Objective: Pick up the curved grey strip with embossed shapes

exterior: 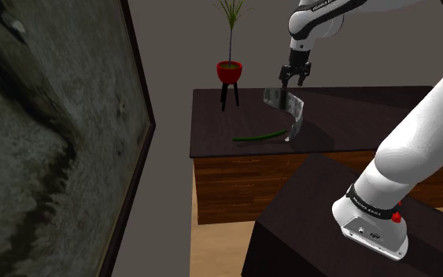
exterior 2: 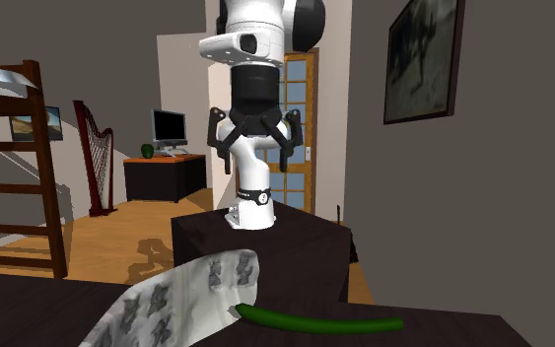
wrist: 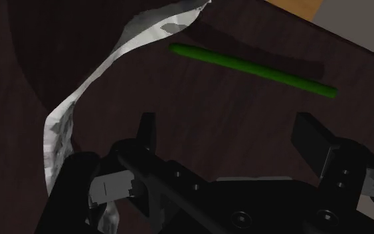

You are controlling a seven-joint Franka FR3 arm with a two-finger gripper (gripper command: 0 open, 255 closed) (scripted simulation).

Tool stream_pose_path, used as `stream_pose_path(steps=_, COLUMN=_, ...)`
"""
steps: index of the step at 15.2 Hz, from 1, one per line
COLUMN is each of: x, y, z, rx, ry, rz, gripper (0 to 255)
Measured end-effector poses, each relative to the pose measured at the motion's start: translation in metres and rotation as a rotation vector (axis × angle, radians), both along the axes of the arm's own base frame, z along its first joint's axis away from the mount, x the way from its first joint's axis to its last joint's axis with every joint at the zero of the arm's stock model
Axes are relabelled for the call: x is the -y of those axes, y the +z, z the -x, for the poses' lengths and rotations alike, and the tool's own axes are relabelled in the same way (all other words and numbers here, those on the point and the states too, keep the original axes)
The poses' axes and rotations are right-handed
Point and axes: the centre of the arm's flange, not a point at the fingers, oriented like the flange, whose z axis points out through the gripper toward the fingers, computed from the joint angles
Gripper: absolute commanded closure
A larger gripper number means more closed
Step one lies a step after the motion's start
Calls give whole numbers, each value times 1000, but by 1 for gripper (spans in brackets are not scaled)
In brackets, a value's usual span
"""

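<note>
Dark wooden table (exterior: 212, 118), curved grey embossed strip (exterior: 289, 110) rearing up, lower end just beside the green stalk (exterior: 259, 136). Black gripper (exterior: 294, 81) spread wide above, near that stalk (clasping nothing). Centre over the strip's thin edge, descend, then pinch.
</note>
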Motion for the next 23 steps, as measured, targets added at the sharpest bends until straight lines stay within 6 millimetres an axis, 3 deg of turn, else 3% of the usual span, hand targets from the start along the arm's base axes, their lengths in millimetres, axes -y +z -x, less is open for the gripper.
stream_pose_path(steps=5, x=52, y=-37, z=-23, rx=-9, ry=-54, rz=6, gripper=0)
stream_pose_path(steps=20, x=221, y=-137, z=-55, rx=-38, ry=-218, rz=27, gripper=0)
stream_pose_path(steps=23, x=234, y=-151, z=-55, rx=-40, ry=-230, rz=28, gripper=0)
